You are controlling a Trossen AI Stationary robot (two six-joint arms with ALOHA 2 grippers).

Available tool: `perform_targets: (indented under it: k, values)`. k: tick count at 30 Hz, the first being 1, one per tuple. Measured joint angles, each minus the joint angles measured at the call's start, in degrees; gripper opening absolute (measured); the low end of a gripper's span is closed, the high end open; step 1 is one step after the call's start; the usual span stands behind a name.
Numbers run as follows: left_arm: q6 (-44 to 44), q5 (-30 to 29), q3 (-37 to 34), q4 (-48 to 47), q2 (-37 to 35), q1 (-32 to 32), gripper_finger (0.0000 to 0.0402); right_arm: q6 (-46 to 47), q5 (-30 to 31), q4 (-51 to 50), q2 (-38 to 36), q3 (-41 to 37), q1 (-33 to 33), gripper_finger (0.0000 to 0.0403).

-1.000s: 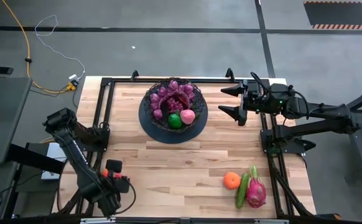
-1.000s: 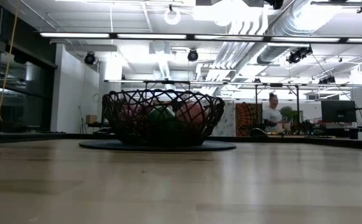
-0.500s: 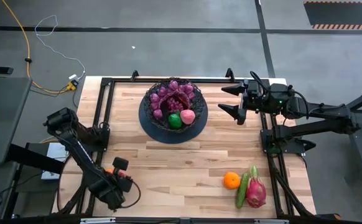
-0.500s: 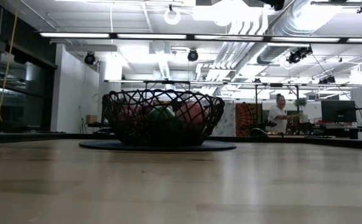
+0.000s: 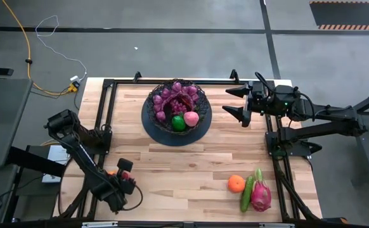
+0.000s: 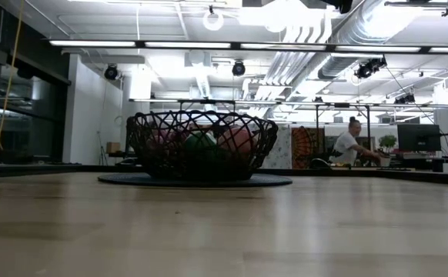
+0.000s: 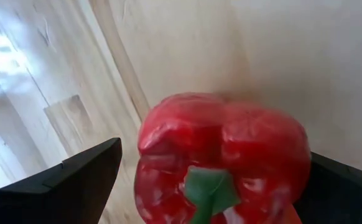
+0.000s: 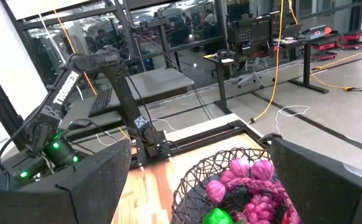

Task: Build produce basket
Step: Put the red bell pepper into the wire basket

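Wooden table [image 5: 172, 171]: we find left gripper [image 5: 122, 177] open around red pepper [image 7: 221, 158]; basket [image 5: 178, 106] at its 1 o'clock. Right gripper [image 5: 235, 104] agape beside basket.

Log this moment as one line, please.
left gripper: red pepper between jaws, near front-left table corner | right gripper: open, waiting beside basket | orange, cucumber, dragon fruit: on table

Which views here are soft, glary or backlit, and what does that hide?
Left wrist view: the red pepper fills the close-up, soft-edged, with glare on its skin and pale washed-out wood behind. Low view: bright ceiling lights backlight the basket, so the produce inside reads dim, and the near tabletop is out of focus. High view: evenly lit.
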Motion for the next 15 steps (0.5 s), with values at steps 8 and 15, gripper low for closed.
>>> perform_targets:
  k: [8, 15]
  values:
    - [5.54, 2.88, -2.01, 4.71, 0.0, 1.08, 0.0348, -0.01, 0.29, 0.02, 0.0, 0.0, 0.02, 0.0374]
    - [12.2, 2.75, -2.03, 5.37, -1.19, 5.36, 0.0262, -0.01, 1.09, 0.02, 0.0, 0.0, 0.0, 0.0374]
